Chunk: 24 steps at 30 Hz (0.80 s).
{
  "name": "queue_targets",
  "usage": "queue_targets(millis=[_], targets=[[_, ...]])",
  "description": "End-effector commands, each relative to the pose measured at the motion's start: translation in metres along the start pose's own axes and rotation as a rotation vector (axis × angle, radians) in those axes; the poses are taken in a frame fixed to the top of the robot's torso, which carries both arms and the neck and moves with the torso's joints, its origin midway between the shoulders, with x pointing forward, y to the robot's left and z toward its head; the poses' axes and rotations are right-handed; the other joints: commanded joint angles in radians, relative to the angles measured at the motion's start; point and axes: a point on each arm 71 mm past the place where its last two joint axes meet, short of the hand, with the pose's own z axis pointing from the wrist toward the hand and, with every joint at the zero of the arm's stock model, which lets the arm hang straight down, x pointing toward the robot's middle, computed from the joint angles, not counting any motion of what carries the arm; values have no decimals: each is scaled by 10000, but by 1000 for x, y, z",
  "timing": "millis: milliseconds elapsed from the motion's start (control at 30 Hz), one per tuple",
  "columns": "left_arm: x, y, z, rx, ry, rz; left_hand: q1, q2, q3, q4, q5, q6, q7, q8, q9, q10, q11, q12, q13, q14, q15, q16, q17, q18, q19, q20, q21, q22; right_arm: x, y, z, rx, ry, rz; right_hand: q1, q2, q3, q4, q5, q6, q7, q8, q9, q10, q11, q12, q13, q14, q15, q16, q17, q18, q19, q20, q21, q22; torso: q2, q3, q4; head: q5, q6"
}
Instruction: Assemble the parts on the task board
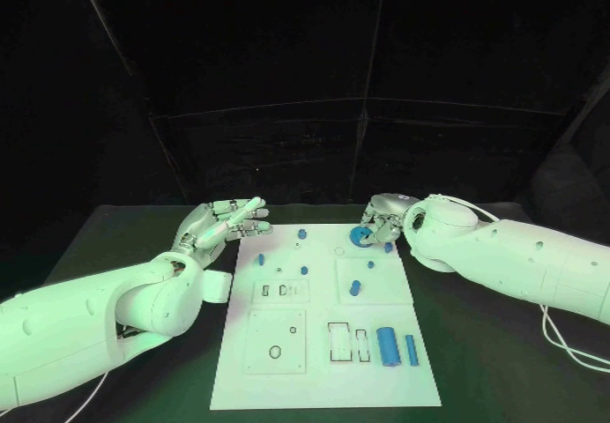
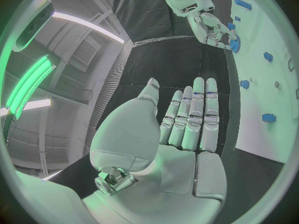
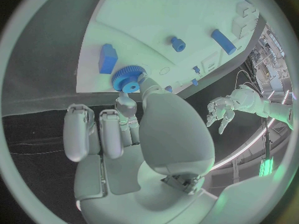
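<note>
Now right robot hand (image 3: pixel 134 109) pinches blue gear (image 3: pixel 127 78).

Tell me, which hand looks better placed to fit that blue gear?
The right hand: its fingers already pinch the blue gear over the task board. The left hand hovers open beside the board.

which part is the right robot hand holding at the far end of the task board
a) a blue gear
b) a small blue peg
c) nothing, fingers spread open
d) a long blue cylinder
a: in the right wrist view the right robot hand pinches a toothed blue gear at its fingertips over the task board; the left robot hand is flat and holds nothing.
</note>
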Motion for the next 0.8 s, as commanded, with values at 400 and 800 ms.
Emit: queue_targets(millis=[400, 800], targets=[[1, -1, 0, 68, 109, -21, 18, 128, -3, -42, -43, 49, 55, -73, -13, 3, 27, -84, -15, -39, 69, -84, 19, 135, 93, -3, -53, -18, 1, 3, 0, -13, 35, -138, 532, 567, 896, -613, -329, 895, -215, 325, 70, 376, -216, 311, 337, 604, -183, 43, 469, -138, 67, -156, 68, 463, -2, -4, 0, 0, -49], [0, -1, 0, 60, 83, -7, 22, 140, 1, -51, -41, 50, 56, -78, -13, 3, 28, -90, -15, -40, 70, -94, 21, 135, 95, -2, -62, -23, -7, 26, -13, -865, -1326, -213, 412, 493, 1026, -738, -314, 1069, -272, 350, 65, 624, -268, 615, 653, 630, -233, 83, 584, -180, 201, -211, 135, 655, -19, -4, -2, -7, -1]])
